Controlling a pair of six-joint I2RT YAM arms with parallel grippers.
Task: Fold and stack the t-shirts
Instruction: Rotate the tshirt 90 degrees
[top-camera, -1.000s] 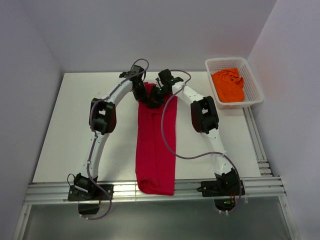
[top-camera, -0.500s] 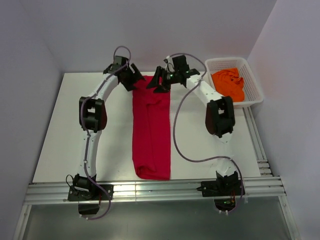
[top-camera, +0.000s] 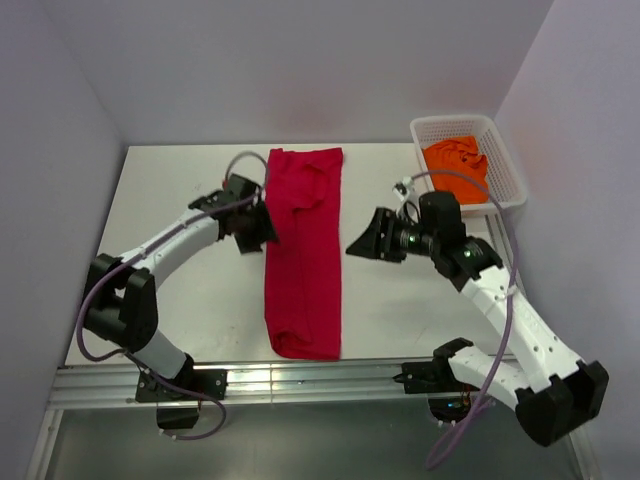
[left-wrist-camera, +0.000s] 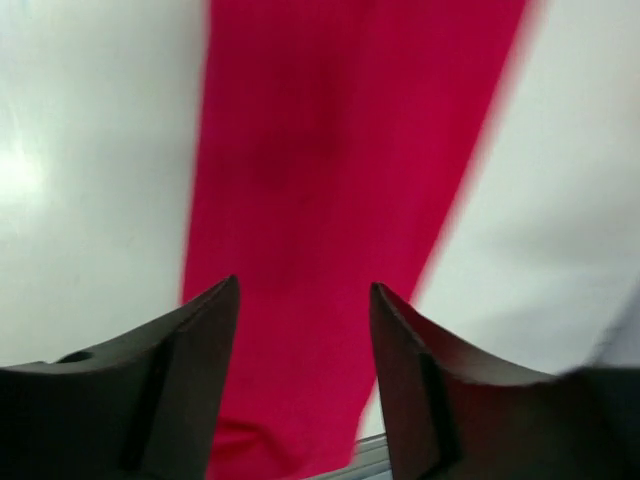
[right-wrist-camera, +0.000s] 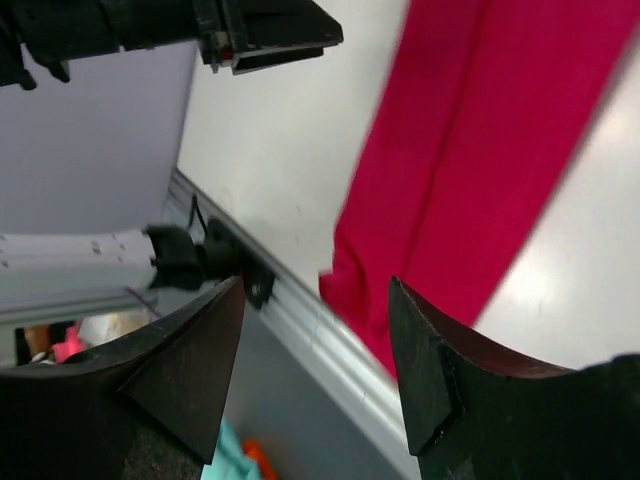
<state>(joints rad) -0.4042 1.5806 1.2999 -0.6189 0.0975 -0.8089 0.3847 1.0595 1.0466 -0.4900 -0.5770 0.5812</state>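
Note:
A crimson red t-shirt (top-camera: 303, 250) lies folded into a long narrow strip down the middle of the white table (top-camera: 180, 180), from the far edge to the near edge. It also crosses the left wrist view (left-wrist-camera: 340, 180) and the right wrist view (right-wrist-camera: 480, 150). An orange t-shirt (top-camera: 456, 170) sits crumpled in the white mesh basket (top-camera: 505, 160) at the back right. My left gripper (top-camera: 266, 226) hovers open beside the strip's left edge, holding nothing. My right gripper (top-camera: 362, 244) stands open just right of the strip, empty too.
The metal rail (top-camera: 300, 385) runs along the table's near edge, with both arm bases (top-camera: 180, 385) bolted to it. Grey walls close in on the left, back and right.
Both grippers let go of the red shirt's far end and opened. Both arms pulled back from the far edge to mid-table, either side of the strip. The strip now lies straighter.

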